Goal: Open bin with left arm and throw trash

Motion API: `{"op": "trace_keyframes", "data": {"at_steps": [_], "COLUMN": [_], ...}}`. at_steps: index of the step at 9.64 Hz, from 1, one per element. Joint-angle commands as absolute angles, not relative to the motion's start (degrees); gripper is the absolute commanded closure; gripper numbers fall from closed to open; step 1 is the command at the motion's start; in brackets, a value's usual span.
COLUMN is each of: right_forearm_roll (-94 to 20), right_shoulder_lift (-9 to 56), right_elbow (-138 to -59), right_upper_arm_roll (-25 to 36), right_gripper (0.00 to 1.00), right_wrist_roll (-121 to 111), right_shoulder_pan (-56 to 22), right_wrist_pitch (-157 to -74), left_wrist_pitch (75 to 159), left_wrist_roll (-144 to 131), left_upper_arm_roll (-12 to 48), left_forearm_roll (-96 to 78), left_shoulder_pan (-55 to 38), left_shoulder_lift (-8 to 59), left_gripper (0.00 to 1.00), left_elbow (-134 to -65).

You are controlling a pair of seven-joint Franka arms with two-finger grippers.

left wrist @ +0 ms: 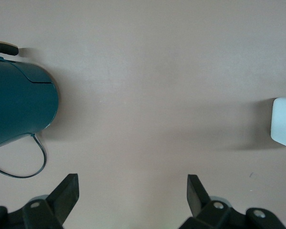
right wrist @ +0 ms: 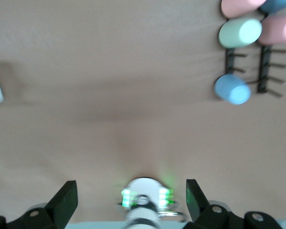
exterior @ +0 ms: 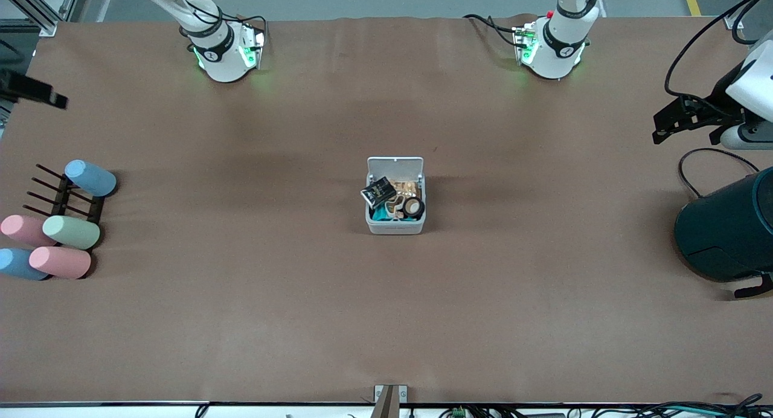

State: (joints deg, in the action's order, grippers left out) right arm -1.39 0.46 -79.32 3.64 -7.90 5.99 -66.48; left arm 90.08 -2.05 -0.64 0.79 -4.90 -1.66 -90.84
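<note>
Currently: bin point(exterior: 395, 225) sitting mid-table, lid point(exterior: 395, 165) standing open, trash point(exterior: 378, 191) lying inside. Left gripper point(left wrist: 133, 193) hanging wide open, empty, near the teal cylinder point(exterior: 728, 228); right gripper point(right wrist: 132, 198) also wide open, empty, moving near the pastel cylinders. Risk: wrapper overhanging the rim, possibly blocking closure.

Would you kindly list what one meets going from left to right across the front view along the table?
Pastel cylinders on a dark rack → open white bin holding the trash → dark teal cylinder.

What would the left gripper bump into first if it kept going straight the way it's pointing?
Probably just the bare brown table. The left gripper, fingers open, points at bare cloth between the teal cylinder and the white bin.
</note>
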Motion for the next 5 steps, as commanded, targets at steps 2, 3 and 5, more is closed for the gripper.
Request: {"op": "trace_keyframes", "data": {"at_steps": [2,3,5], "right_forearm_roll": [1.76,1.67,0.01], "right_shoulder_lift": [-0.45,-0.09,0.17], "right_elbow": [-79.64,-79.11,-79.01], "right_upper_arm_roll": [1.85,1.93,1.76], "right_gripper": [0.0,0.0,0.0], "right_wrist_roll": [-12.75,-12.74,-12.66], "right_shoulder_pan": [4.32,3.96,2.56], "right_wrist_pitch": [-73.1,-74.34,-77.5], "left_wrist_pitch": [90.53,90.53,90.53], "left_wrist_roll": [-1.05,-1.05,-1.05], "left_upper_arm_roll": [-0.79,-0.79,-0.79], "left_forearm_roll": [0.18,0.09,0.17], "left_shoulder_pan": [-3.78,-3.69,-3.52], "left_shoulder_lift": [-1.67,-1.67,-1.58], "left_gripper": [0.0,0.0,0.0], "left_elbow": [-90.7,-90.7,-90.62]}}
